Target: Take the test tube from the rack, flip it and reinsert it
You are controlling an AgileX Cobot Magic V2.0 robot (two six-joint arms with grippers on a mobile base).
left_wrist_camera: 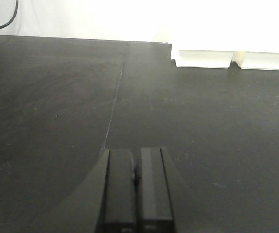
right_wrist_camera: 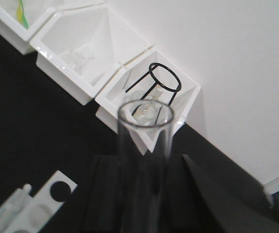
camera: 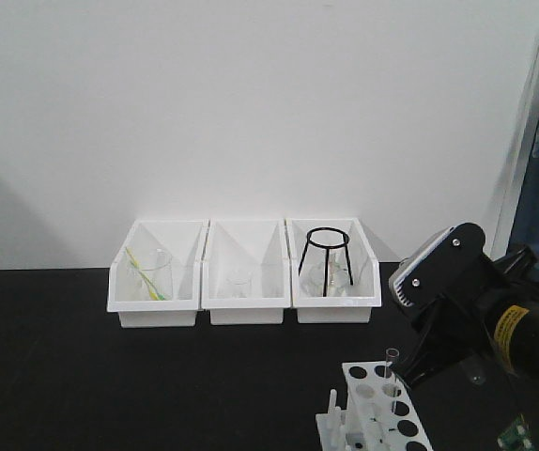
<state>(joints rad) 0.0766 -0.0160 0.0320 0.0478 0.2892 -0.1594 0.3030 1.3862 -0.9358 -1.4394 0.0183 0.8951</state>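
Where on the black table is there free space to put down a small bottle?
The widest bare patch of the table lies in front of the three bins, left of the rack. The near right corner is crowded: rack, test tube and right hand.

A: How is the scene lit?
B: The wall [camera: 251, 113] is lit brightly and evenly; a soft shadow is cast on its left side.
A: And sharpness?
B: The tube [right_wrist_camera: 144, 165] is blurred close to the right wrist lens; the bins [left_wrist_camera: 205, 58] are washed out in the left wrist view.
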